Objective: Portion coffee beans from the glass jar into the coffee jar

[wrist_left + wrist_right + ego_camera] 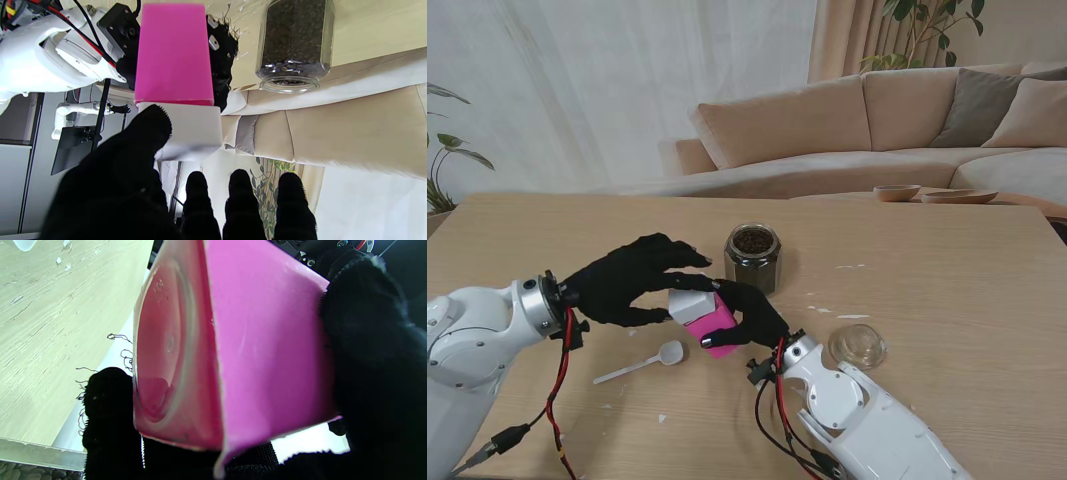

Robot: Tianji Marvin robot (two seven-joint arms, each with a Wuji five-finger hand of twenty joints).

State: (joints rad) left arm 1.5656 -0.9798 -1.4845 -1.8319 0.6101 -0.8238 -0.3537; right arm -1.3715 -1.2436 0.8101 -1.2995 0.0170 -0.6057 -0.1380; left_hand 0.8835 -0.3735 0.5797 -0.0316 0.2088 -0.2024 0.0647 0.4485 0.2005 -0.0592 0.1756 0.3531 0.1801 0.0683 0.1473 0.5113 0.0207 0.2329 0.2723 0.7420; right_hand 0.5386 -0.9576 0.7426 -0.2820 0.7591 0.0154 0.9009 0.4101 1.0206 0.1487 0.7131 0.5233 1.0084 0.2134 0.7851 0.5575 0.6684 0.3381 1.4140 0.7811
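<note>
Coffee jar (710, 318): pink box with a white lid (691, 301), held off the desk (967, 290), in front of the glass jar and nearer to me.
Right hand (749, 315): gripping the pink body, fingers wrapped round its sides.
Left hand (632, 280): fingers over the white lid, thumb touching it in the left wrist view; whether it has a full grip, I cannot tell.
Glass jar (752, 256): upright on the desk, open, full of beans, just beyond the hands.
Glass lid (857, 345): off, lying on the desk to the right.
Spoon (641, 364): white, on the desk near the left hand, untouched.
Progress: early. Glass jar opened; coffee jar still capped, no beans moved.
Left to do: pull the white lid off, scoop beans across.
</note>
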